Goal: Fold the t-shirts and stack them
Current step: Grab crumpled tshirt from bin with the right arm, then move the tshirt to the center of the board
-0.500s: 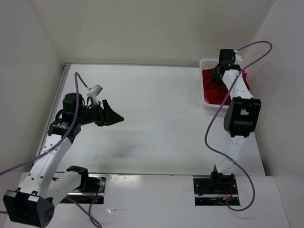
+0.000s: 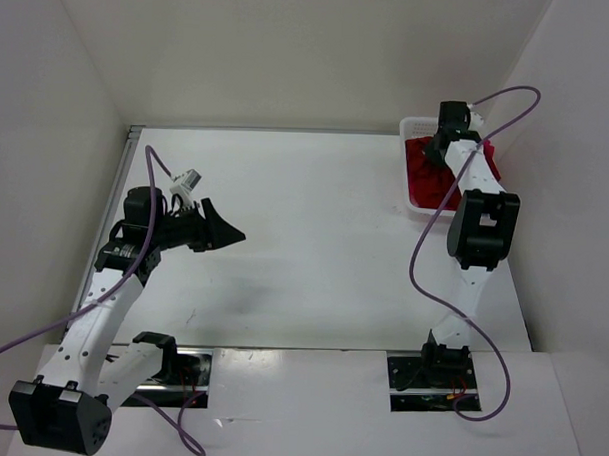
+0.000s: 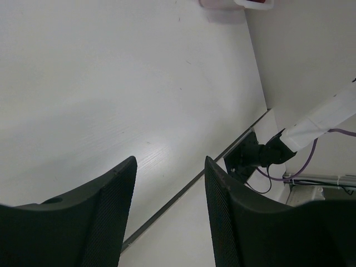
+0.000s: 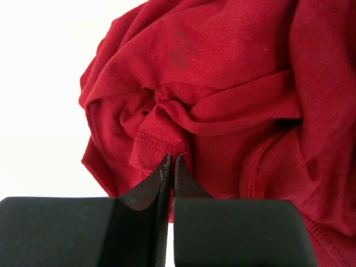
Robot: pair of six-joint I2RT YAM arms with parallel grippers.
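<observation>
Right pincer (image 4: 171, 161) nipped shut on dark red t-shirt (image 4: 222, 83) fold in basket (image 2: 416, 123), far-right worktop (image 2: 315, 218) corner, prob. to lift out; left pincer (image 3: 169, 183) wide, empty, by left edge.

The basket (image 2: 405, 177) sits at the far right corner of the counter (image 2: 315, 218) with the t-shirts (image 2: 422, 174) heaped in it, the right gripper (image 4: 171, 160) above that heap with its fingers (image 4: 149, 188) at a fold, and the left gripper (image 2: 234, 236) well apart over the counter's left side.
</observation>
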